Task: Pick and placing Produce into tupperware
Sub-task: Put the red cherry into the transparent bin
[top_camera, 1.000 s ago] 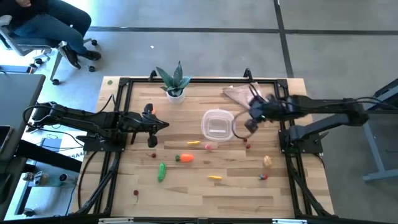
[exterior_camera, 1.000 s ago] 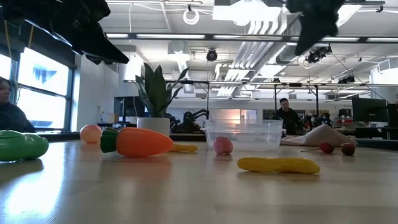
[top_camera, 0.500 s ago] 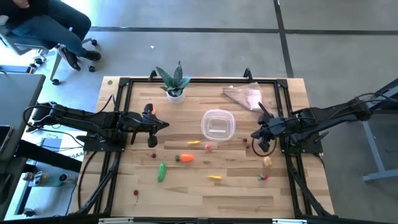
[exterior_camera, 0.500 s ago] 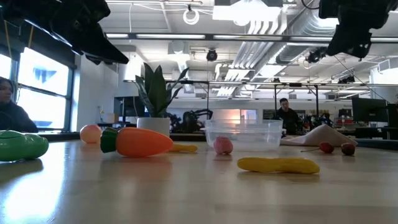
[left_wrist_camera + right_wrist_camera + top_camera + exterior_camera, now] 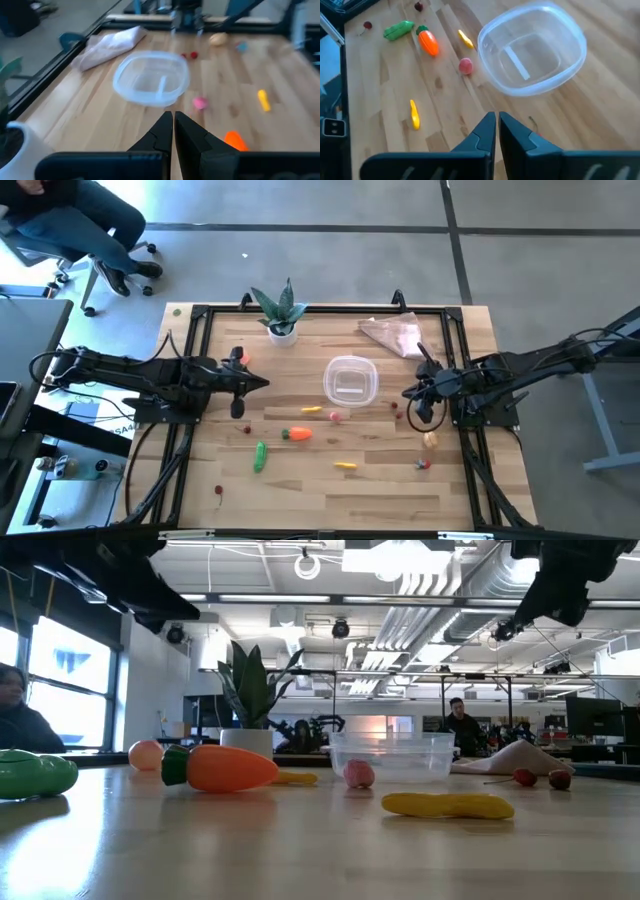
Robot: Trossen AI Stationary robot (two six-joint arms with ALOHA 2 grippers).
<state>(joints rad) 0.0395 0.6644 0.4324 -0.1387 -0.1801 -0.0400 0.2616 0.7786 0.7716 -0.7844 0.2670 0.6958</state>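
A: Looking down from the high view, the small round clear plastic tupperware [image 5: 350,380] sits empty mid-worktop [image 5: 330,490]. The orange toy carrot [image 5: 297,434], green toy cucumber [image 5: 260,456] and beige toy potato [image 5: 431,440] all lie outside it.

B: And the low view?

A: The same: nothing shows inside the container, and a yellow toy piece [image 5: 447,805] lies on the wood.

B: The wrist views?

A: The left hand [image 5: 173,131] is pressed together and holds nothing, on the plant's side of the container. The right hand [image 5: 497,131] is also pressed together and bare, beside tiny red berries [image 5: 397,409]. By my judgement, everything is left to do.
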